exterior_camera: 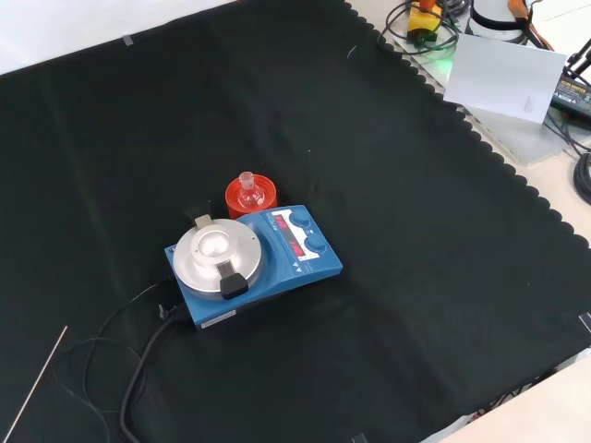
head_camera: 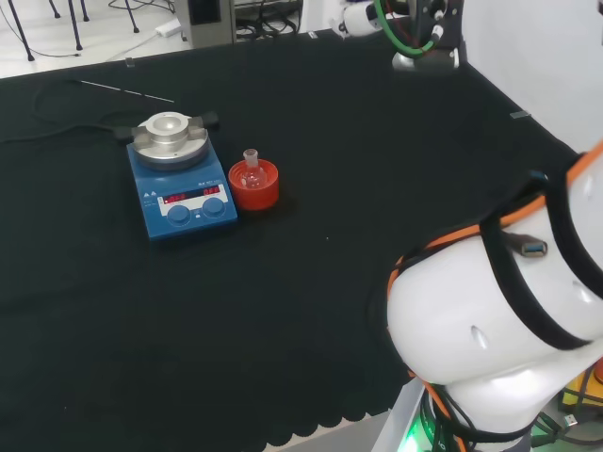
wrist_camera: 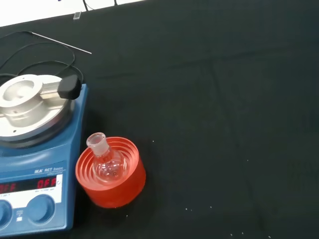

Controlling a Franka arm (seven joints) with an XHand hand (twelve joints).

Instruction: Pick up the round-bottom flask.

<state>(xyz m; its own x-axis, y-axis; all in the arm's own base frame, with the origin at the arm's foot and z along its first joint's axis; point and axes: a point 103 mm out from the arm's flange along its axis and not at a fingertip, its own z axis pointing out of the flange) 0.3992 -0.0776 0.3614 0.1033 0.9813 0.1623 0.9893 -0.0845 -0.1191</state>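
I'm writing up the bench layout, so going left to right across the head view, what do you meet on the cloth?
Blue hotplate stirrer → round-bottom flask upright in its red ribbed stand, right beside the stirrer → a stretch of bare black cloth → the arm's own white link.

light: even, bright overhead | shadows: faint — cloth (exterior_camera: 443,277) matte | glare: soft on hotplate top (exterior_camera: 218,251) — focus crisp

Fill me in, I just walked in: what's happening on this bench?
Nothing is being handled yet. A small clear glass round-bottom flask sits upright in a red ribbed ring stand on the black cloth, right beside a blue hotplate stirrer with a round silver top. The robot is meant to pick the flask up.
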